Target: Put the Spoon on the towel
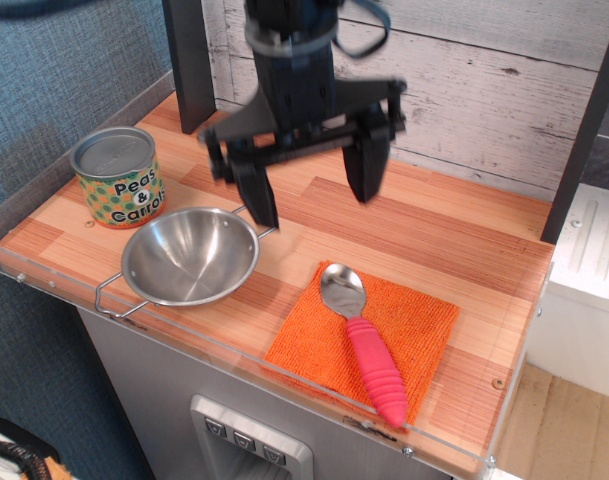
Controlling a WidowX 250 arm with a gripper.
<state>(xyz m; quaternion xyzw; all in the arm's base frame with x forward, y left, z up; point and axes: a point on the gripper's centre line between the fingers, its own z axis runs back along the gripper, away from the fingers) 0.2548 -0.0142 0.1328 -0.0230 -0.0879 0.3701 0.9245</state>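
Observation:
The Spoon [362, 338] lies flat on the orange towel [424, 325] at the front right of the counter. Its silver bowl points back and left, and its pink-red ribbed handle reaches toward the front edge, its end just past the towel's front edge. My gripper [312, 195] hangs open and empty in the air above the counter, behind and to the left of the towel. Its two black fingers [256, 192] are spread wide apart.
A steel bowl [189, 256] with wire handles sits left of the towel. A "Peas & Carrots" can [116, 177] stands at the far left. A dark post [194, 60] rises at the back left. A clear plastic rim [234, 350] borders the counter's front.

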